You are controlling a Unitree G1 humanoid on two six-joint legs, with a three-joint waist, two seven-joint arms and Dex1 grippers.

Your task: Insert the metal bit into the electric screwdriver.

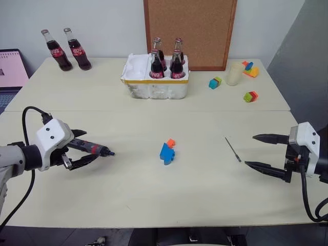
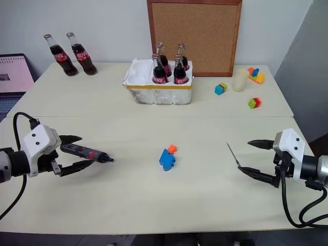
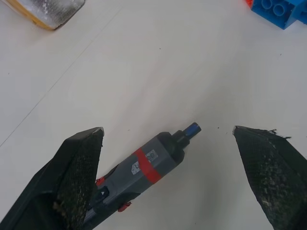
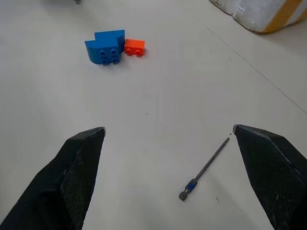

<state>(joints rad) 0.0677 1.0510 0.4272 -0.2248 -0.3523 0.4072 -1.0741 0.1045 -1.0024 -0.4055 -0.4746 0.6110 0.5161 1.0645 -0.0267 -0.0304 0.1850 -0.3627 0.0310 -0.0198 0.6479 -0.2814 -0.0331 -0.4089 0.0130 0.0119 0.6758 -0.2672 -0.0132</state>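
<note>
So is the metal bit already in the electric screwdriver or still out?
Out. The metal bit lies loose on the table between the open right gripper's fingers; the electric screwdriver lies by the left gripper.

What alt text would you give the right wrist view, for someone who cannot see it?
A thin grey metal bit with a blue band lies on the pale table between the right gripper's two wide-open black fingers, untouched. Farther off sit a blue toy brick and a small orange brick touching it.
</note>
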